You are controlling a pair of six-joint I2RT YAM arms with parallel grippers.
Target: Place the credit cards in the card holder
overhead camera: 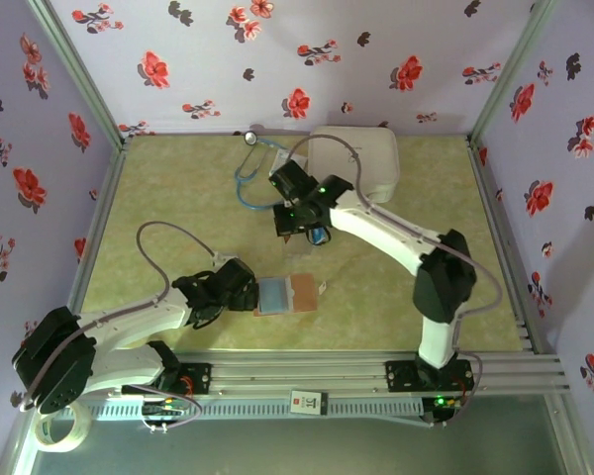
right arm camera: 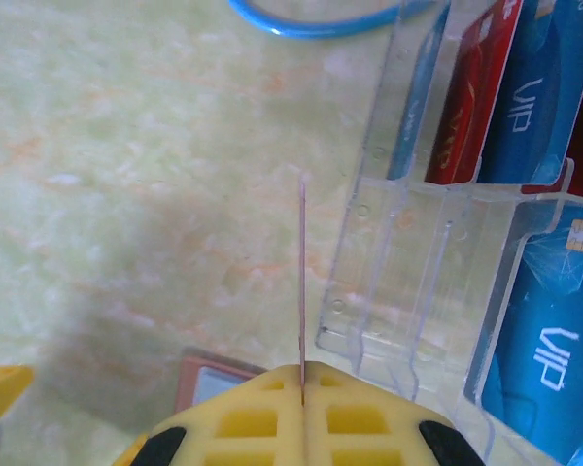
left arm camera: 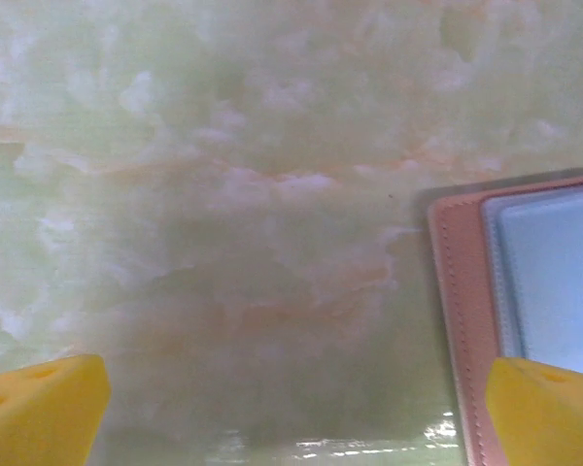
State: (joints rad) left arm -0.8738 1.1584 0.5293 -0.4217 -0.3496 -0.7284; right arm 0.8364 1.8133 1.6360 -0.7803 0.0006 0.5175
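One card [right arm camera: 302,272], seemingly red, edge-on in my clenched right pincer [right arm camera: 303,377], card holder [right arm camera: 199,374] near on the desk [right arm camera: 126,194].

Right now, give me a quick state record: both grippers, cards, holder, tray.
left gripper: open, above the table at the card holder's edge
right gripper: shut on one card, seen edge-on, sticking out past the fingertips
card holder: lying flat on the table, clear pocket facing up
clear tray: just right of the held card, with red and blue credit cards in its slots
other: white case and stethoscope at the far side
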